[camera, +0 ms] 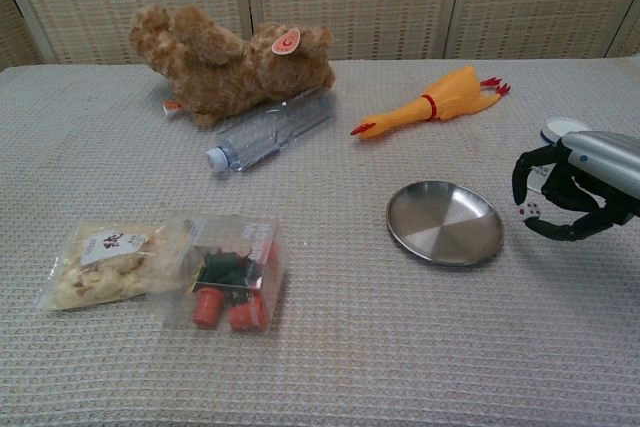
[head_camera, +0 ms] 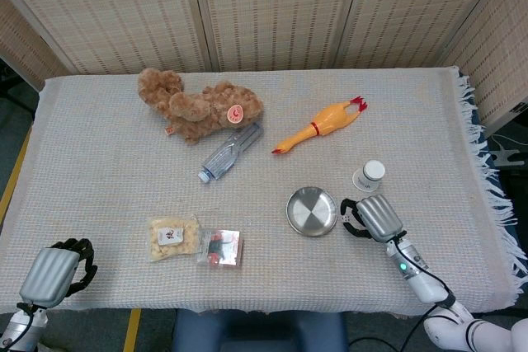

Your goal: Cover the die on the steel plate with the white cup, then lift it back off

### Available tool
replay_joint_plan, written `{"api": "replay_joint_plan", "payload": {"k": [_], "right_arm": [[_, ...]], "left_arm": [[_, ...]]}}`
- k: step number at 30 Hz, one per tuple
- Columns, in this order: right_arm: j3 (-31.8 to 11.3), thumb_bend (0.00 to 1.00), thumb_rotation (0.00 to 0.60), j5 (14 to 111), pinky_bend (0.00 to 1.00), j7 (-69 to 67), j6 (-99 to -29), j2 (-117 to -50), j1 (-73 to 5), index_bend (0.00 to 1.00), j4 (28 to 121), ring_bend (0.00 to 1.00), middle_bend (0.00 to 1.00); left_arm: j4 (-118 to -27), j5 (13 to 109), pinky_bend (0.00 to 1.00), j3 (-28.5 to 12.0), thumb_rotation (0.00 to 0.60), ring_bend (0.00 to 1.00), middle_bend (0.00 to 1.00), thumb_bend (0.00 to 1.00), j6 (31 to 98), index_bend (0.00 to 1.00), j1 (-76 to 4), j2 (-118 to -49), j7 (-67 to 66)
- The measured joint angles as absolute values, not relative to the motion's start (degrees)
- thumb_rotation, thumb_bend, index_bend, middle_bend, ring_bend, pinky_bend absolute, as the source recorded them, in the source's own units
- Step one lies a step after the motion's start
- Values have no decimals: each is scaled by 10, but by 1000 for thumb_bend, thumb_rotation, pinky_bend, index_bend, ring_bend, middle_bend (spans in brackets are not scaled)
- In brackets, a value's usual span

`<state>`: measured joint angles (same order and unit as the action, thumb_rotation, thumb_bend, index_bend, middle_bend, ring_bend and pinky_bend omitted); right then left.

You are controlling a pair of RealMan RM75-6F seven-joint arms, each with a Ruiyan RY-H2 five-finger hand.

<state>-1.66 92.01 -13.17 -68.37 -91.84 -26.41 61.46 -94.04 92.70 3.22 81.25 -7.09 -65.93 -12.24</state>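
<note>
A small white die (camera: 527,211) is pinched in the fingertips of the right hand (camera: 560,197), raised just beside the right rim of the steel plate (camera: 445,222), which lies bare on the table (camera: 340,347). The white cup (head_camera: 369,176) is seen upside down just behind that hand, untouched. The left hand (head_camera: 54,274) is curled closed on nothing at the table's near left corner. By judgement, the task is barely begun: the die is not yet placed on the plate, and both covering and uncovering remain.
</note>
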Motion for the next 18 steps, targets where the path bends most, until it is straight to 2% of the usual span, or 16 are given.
{"api": "replay_joint_plan", "payload": {"k": [6,11,14,17,18], "right_arm": [[-34,265,600,905,981,-61,-664,-915,-285,581,666,811,932],[-37,165,600,891,981,-46,-644,-922,-296,522,671,809,932],[-35,104,600,894,980,-49,-652,-922,-295,489,667,769,932],[-34,67,600,902,970,-55,-669,-923,-294,461,660,680,865],[-34,63,600,905,959,-58,-676,-923,-293,449,657,633,783]], "left_arm": [[-940,928,574,32,600,419,443,366,814,278,-70,-658,-119],[-939,928,574,32,600,419,443,367,815,278,-70,-658,-115],[-938,927,574,31,600,419,443,367,814,278,-70,-658,-114],[-938,927,574,32,600,419,443,366,813,278,-71,-658,-114],[-938,927,574,32,600,419,443,366,813,278,-71,-658,-115]]}}
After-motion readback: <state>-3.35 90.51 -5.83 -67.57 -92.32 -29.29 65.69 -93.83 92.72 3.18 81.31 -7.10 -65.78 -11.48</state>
